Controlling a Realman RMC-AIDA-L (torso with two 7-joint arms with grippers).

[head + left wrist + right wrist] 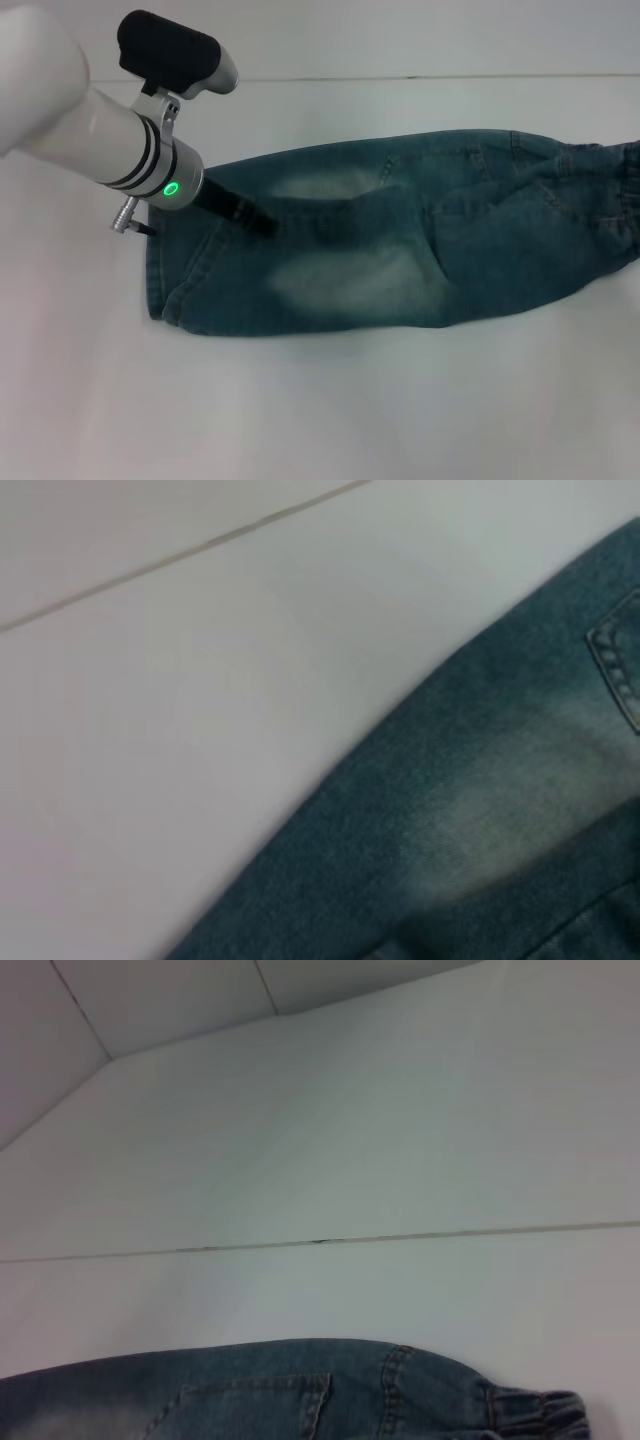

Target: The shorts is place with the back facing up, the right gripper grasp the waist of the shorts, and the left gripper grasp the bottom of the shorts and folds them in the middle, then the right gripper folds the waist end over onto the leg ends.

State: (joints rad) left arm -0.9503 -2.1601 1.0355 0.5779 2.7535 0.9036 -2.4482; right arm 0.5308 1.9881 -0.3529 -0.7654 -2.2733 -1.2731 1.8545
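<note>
The blue denim shorts (pixel 400 250) lie flat across the white table, folded lengthwise, with pale faded patches showing. The leg hems, the bottom of the shorts (pixel 155 275), are at the left and the gathered waist (pixel 630 165) is at the right edge of the head view. My left gripper (pixel 255 220), on its silver wrist with the green ring, reaches down onto the cloth just inside the hems. The left wrist view shows white table, denim (pixel 480 820) and a pocket corner (pixel 615 665). The right wrist view shows the waistband (pixel 535 1408) and a back pocket (pixel 250 1405). The right gripper is out of view.
The white table (pixel 320 400) spreads out in front of and to the left of the shorts. A thin seam (pixel 400 77) runs across the table behind them.
</note>
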